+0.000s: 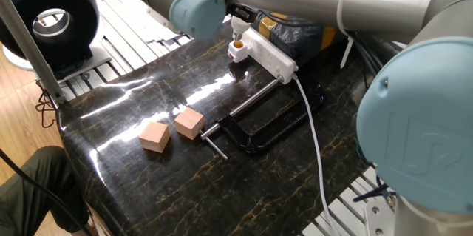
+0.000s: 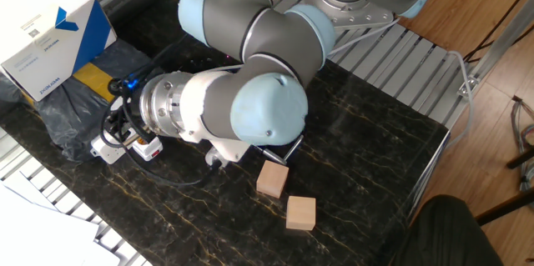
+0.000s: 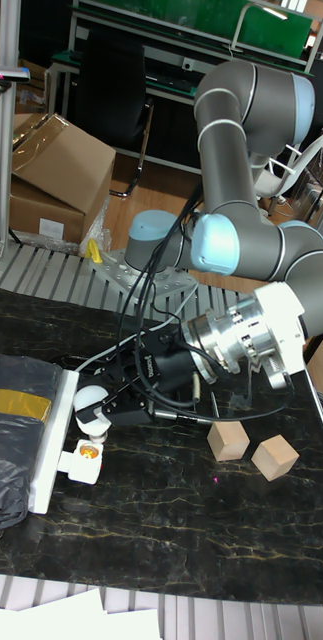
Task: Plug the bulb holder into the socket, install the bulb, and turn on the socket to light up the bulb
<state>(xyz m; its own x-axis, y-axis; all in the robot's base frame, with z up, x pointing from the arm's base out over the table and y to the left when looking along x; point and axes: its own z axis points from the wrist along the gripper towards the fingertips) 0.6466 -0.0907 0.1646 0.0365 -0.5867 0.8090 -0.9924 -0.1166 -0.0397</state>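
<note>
Far left in the tall view, the socket (image 3: 51,440) stands on its side in from the table edge, w/ a dark bag (image 3: 6,440) beside it; a black clamp (image 1: 259,129) lies by the strip in one fixed view, prob to keep it from sliding, tho whether it actually bites I can't tell. Next, the bulb holder (image 3: 82,462) sits plugged into the strip's side, brass opening facing up – so step one looks done, thread ready to receive. Right above it, the bulb (image 3: 89,402), pinched in the gripper (image 3: 101,408): fingers closed on the white globe from the side, base pointing down toward the opening, close above but not seated as far as I can see. That side-on hold makes sense, leaves the base free to drop in & the wrist free to twist. Further right, the two wooden cubes (image 3: 251,448) sit well apart from all this, not involved. Judgement: mid-install; needs centring over the brass, lowering, turning. Risk: off-axis entry, cross-threading or slipping. Switch not yet touched
</note>
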